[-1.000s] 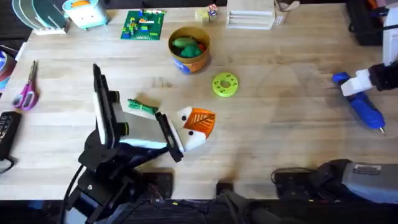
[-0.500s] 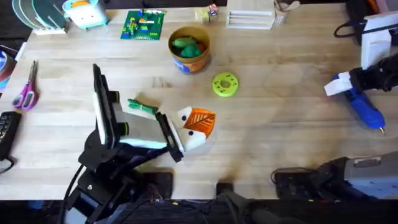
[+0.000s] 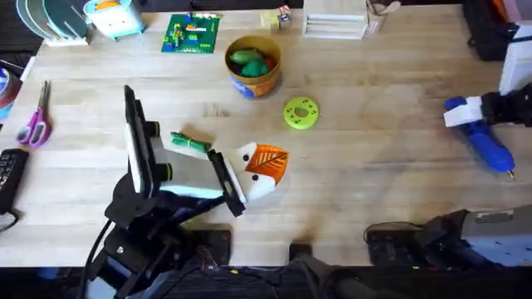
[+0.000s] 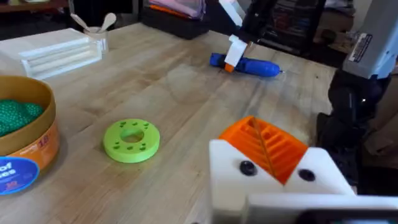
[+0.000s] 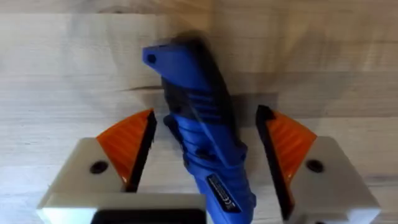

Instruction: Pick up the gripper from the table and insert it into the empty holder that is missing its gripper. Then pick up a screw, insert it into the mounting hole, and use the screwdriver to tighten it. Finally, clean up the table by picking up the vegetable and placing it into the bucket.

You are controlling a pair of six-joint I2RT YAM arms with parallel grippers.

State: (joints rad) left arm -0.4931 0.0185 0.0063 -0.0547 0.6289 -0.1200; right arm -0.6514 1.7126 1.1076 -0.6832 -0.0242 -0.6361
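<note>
**Right tool straddles the screwdriver, not yet closed**

The right tool sits over the rear half of the blue screwdriver, which lies flat on the desk near its right edge with the thin tip pointing toward the robot's side. In the right wrist view the 2 orange pads stand apart on either side of the blue body with a gap at each, so this tool is released and nothing is gripped yet. The body runs at a slant between the pads rather than square to them.

The step in hand looks like the pickup of the screwdriver. To do it well, turn the wrist until the pads face the barrel squarely, centre it between them, then close low on the thick part so it does not roll or pivot when lifted.

The left tool rests near the middle of the desk. Its white holder carries the orange gripper; whether a screw sits in the dark mounting hole is hard to tell. I cannot tell if this tool is clenched. The green vegetable lies on the desk just beside the left arm, well apart from the bucket, which already holds green items.
</note>
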